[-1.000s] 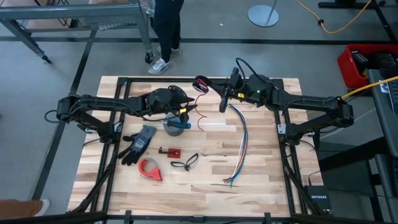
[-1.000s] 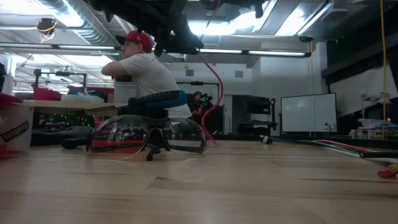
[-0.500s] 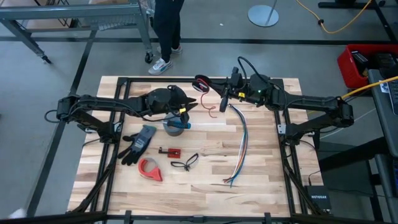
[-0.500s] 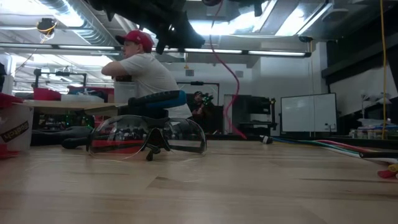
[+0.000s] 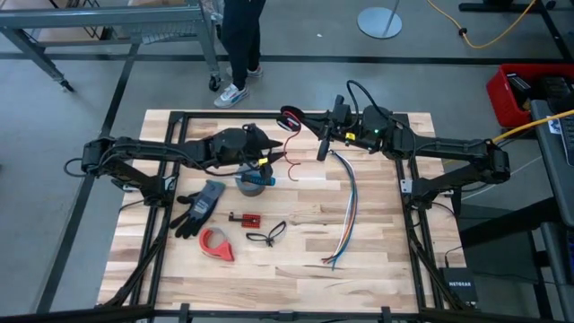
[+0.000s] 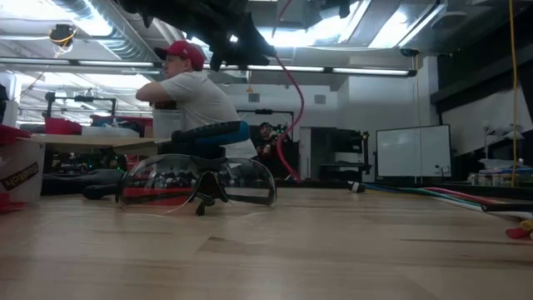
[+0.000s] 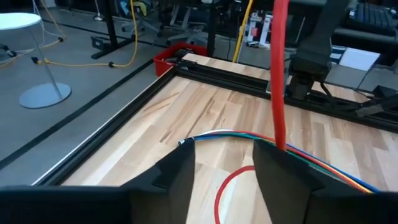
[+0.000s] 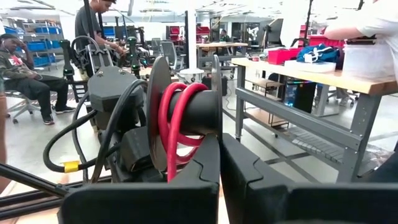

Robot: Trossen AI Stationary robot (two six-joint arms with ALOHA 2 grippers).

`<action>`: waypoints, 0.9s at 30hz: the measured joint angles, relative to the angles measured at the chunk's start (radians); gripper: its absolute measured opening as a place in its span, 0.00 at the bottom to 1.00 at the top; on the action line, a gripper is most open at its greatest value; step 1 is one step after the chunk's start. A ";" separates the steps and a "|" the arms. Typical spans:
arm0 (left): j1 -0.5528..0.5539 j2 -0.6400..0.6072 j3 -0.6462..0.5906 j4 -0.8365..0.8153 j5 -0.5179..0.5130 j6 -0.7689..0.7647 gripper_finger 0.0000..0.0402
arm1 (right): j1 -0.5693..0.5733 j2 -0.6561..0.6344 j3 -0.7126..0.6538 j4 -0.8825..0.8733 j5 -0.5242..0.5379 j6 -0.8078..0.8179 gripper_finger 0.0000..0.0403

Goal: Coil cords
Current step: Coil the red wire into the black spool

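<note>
Currently the right gripper (image 8: 219, 163) has its jaws clenched, carrying a black spool with 2 turns of the red cord (image 8: 176, 127) above the worktop's (image 5: 386, 233) far edge. Left gripper's (image 7: 224, 168) jaws stand released, cord running past them. Risk: ungripped cord goes slack, turns slip off spool.

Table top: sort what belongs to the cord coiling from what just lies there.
In use: red cord, left pincer, right pincer.
Lying about: wire bundle, tape roll, glove, red tape dispenser, glasses.
</note>
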 joint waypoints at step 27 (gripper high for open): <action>0.000 0.000 0.000 0.114 0.094 -0.008 0.43 | 0.001 0.006 0.000 0.099 -0.036 -0.026 0.00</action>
